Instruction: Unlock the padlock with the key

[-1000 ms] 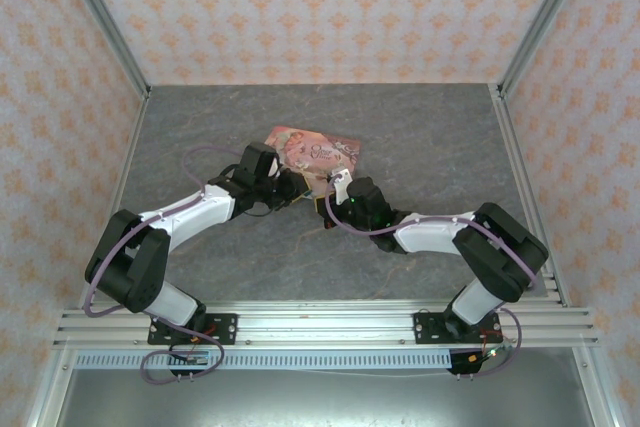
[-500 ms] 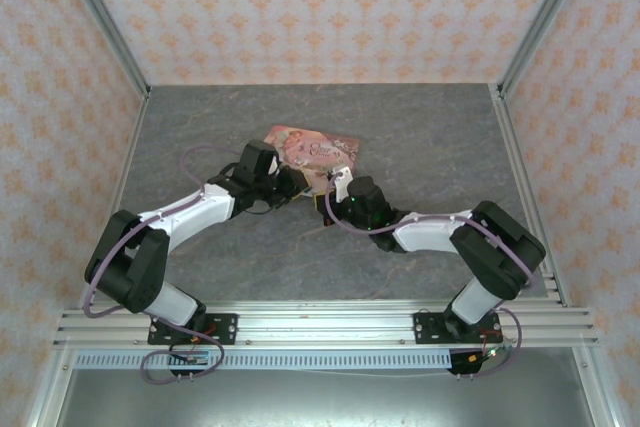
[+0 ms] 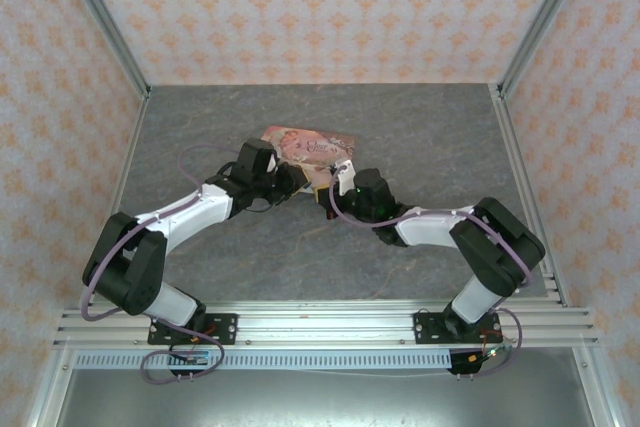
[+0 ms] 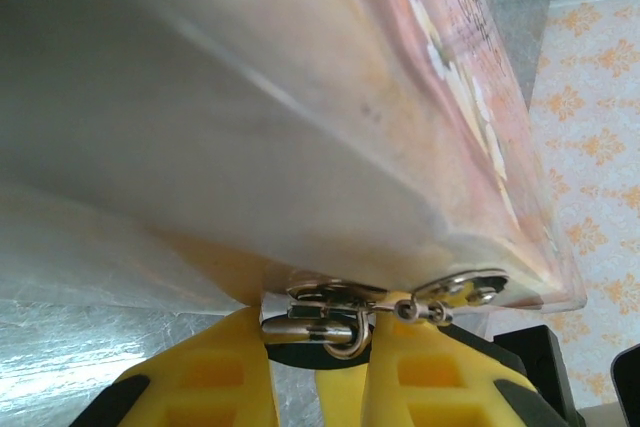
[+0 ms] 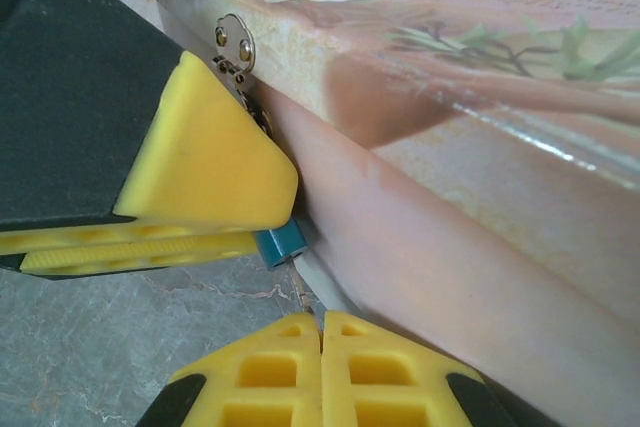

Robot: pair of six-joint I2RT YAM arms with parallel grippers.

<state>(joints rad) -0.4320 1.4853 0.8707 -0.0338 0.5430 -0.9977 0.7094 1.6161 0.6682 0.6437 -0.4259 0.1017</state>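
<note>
Right gripper fully closed, pinching the key; the thin brownish blade juts just ahead of its fingertips, tip right at the padlock. Left gripper clamped narrowly on the padlock, teal body poking out below its finger, shackle hooked at the tin hasp

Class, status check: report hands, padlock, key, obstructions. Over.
Left hand clamped on padlock. Right hand pinching key, tip at padlock. Tin close against both hands.
</note>
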